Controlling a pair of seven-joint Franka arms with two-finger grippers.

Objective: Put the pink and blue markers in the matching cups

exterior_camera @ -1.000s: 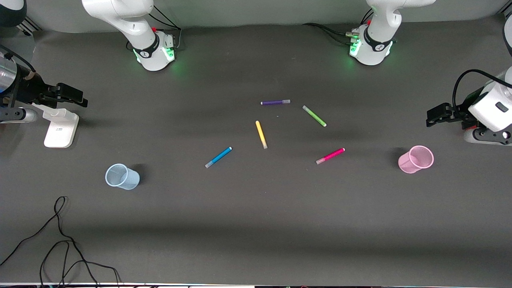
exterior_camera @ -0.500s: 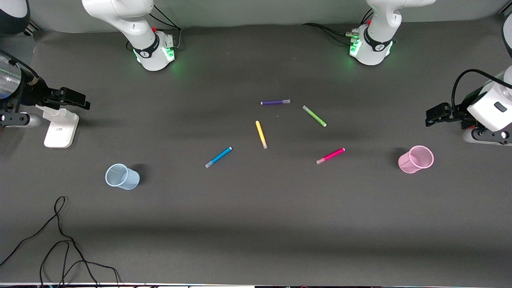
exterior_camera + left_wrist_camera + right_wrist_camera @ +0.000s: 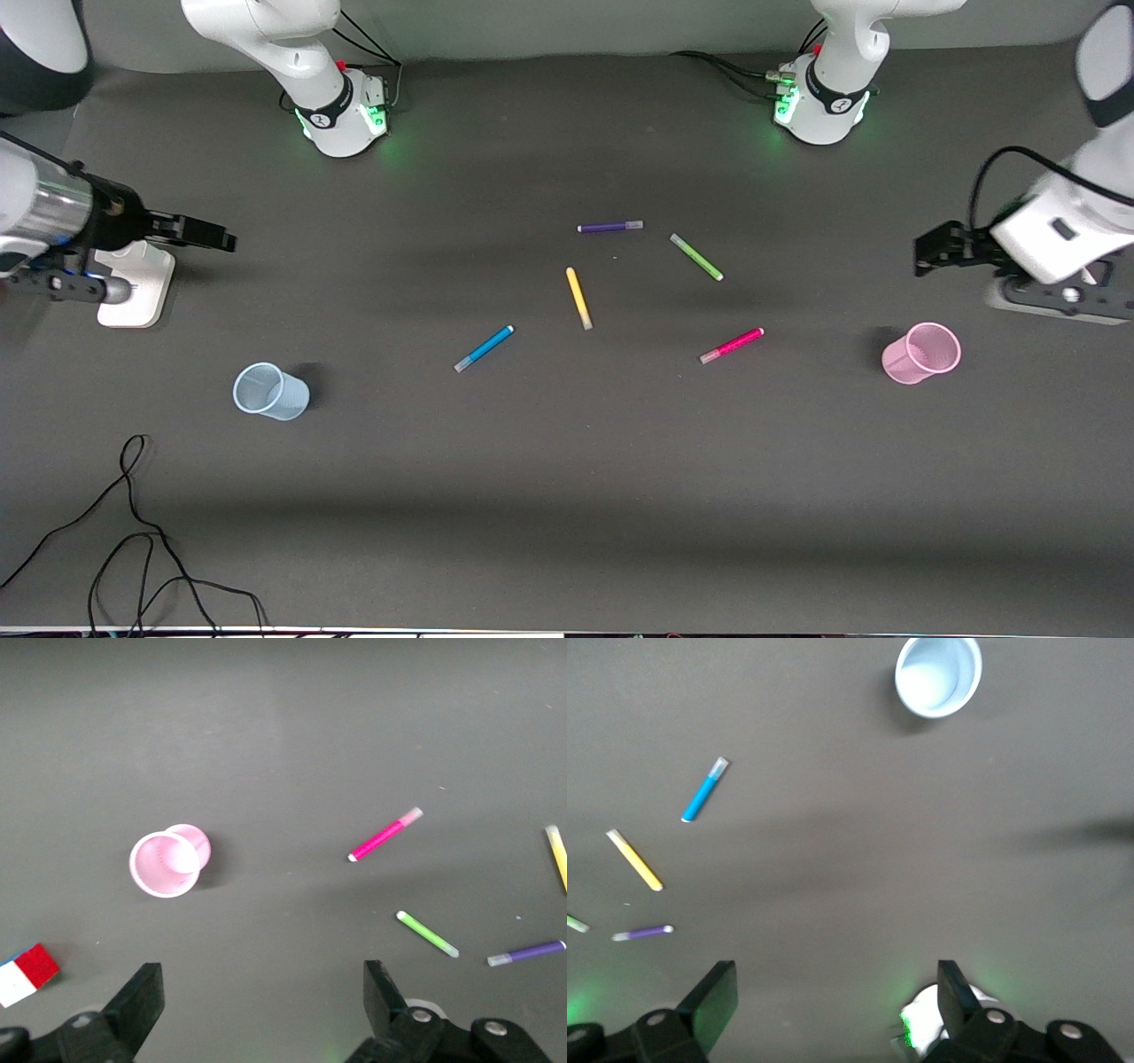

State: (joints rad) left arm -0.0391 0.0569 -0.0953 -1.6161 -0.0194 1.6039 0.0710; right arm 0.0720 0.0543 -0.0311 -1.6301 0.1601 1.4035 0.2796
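Both arms high, pens untouched on the mat

Left gripper (image 3: 926, 250) and right gripper (image 3: 217, 239) hang spread, empty, over bare table (image 3: 567, 496). Pink cup (image 3: 921, 353) sits at three o'clock of the pink marker (image 3: 732, 345); blue cup (image 3: 270, 391) at eight o'clock of the blue marker (image 3: 484, 347). Markers look light, stiff, slick: pinch mid-barrel. Ample room around.

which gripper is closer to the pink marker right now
Left. The left gripper hangs by the pink cup, at the pink marker's end; the right gripper is at the other end.

Dark table (image 3: 567, 496) carries five pens (image 3: 578, 299), two cups (image 3: 270, 391).
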